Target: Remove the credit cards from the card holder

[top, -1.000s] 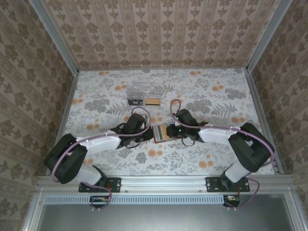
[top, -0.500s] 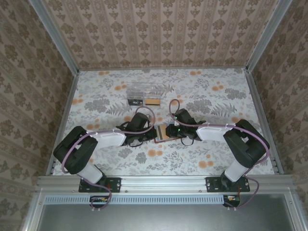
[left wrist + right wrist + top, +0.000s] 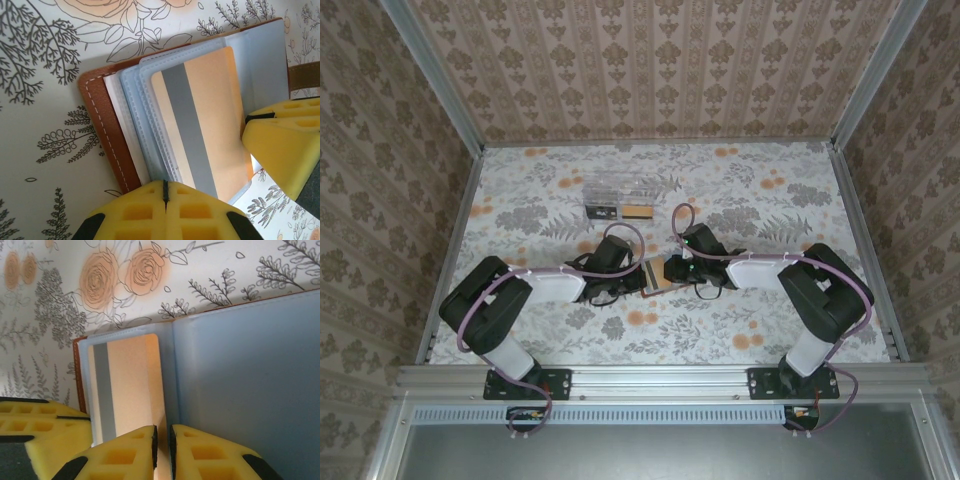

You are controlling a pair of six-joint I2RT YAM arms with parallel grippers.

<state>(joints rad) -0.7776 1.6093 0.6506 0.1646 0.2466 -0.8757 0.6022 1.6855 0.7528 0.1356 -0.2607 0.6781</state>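
From above, the card holder (image 3: 656,277) lies open on the flowered counter (image 3: 750,195), right between the two arms. The left gripper (image 3: 634,279) is at its left edge and the right gripper (image 3: 672,271) over its middle. Further back, well apart from them, sits a clear plastic box (image 3: 625,187).

From the left wrist, the holder's brown stitched rim shows, with clear sleeves fanned over it. An orange card (image 3: 210,125) with a grey stripe sits in the top sleeve. The left jaws are clenched tight together, only a thin seam between them, over the holder's near edge. I cannot tell whether they nip anything. The right arm's yellow fingers touch the sleeve's far side.

From the right wrist, the card is to the left of the fold and a blue-grey inner face to the right. The right jaws are still slightly apart and closing, apparently on the sleeve's edge.
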